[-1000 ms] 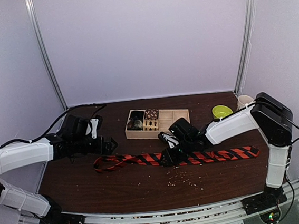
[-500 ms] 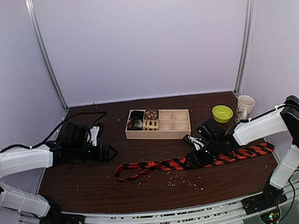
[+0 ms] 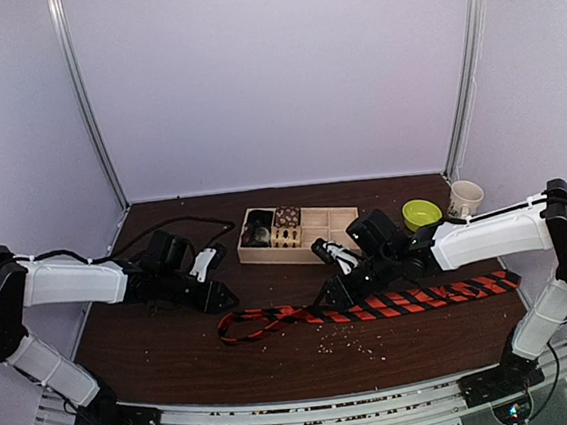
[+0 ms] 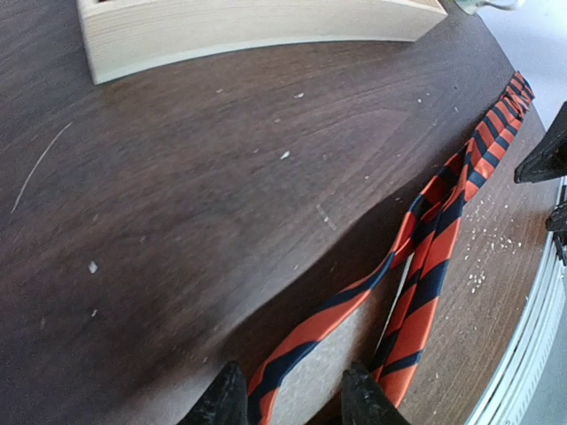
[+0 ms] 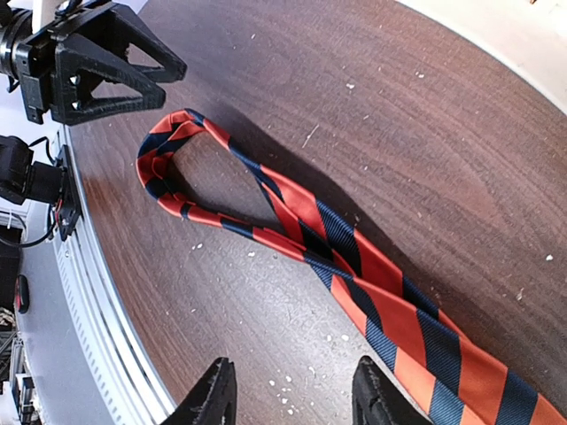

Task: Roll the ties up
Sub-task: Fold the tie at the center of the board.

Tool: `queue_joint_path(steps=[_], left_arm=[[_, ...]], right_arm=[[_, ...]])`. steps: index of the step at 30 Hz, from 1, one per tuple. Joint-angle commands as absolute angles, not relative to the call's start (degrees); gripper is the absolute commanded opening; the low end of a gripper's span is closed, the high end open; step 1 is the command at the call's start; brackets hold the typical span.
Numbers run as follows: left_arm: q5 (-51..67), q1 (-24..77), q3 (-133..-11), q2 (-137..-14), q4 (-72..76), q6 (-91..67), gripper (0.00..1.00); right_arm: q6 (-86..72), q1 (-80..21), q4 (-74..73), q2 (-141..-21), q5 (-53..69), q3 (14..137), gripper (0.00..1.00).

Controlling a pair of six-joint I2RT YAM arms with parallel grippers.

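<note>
The tie (image 3: 412,298), striped red-orange and black, lies flat across the table from a loop at its left end (image 3: 242,324) to its wide end at the right. My left gripper (image 3: 224,301) hovers low at that loop. In the left wrist view its jaws (image 4: 292,403) stand apart with one narrow strand of the tie (image 4: 434,266) running between the fingertips, unpinched. My right gripper (image 3: 332,296) is over the tie's middle. In the right wrist view it (image 5: 297,394) is open over bare wood, the tie (image 5: 354,257) just beyond its fingertips.
A wooden tray (image 3: 330,230) with small patterned fabric rolls (image 3: 285,227) stands behind the tie. A green bowl (image 3: 421,212) and a cup (image 3: 464,198) sit at the back right. Crumbs (image 3: 351,339) dot the table in front of the tie.
The tie was dragged to the right, then stayed put. My right gripper moved back left along it. My left gripper came right to the loop end and its jaws narrowed.
</note>
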State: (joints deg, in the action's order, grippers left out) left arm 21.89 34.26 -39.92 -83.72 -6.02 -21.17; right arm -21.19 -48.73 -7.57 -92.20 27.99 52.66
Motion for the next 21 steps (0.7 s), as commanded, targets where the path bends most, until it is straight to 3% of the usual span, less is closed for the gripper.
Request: queue_joint_path(steps=[1,6,9,12,21], left_arm=[[24.9,35.1,-44.4,-88.4,-4.1,-17.6,0.38],[26.6,35.1,-47.1,-93.7,-4.2,-16.2,0.28],[27.5,35.1,-47.1,-94.3,-3.3,-15.9,0.28],[27.0,35.1,-45.8,-92.5,-2.1,-16.3,0.37],[27.6,35.1,-41.3,-88.3,-1.9,-15.5,0.52]], right_arm=[[-21.2,-48.6,-5.7,-93.1,26.0,53.9,0.45],[-21.6,-48.2,-5.6,-93.0,25.4,54.1,0.43],[-22.0,-47.8,-5.5,-93.2,25.8,53.8,0.42],[-22.2,-47.5,-4.8,-93.4,26.2,53.2,0.42],[-22.5,-47.0,-3.5,-96.2,26.6,55.2,0.45]])
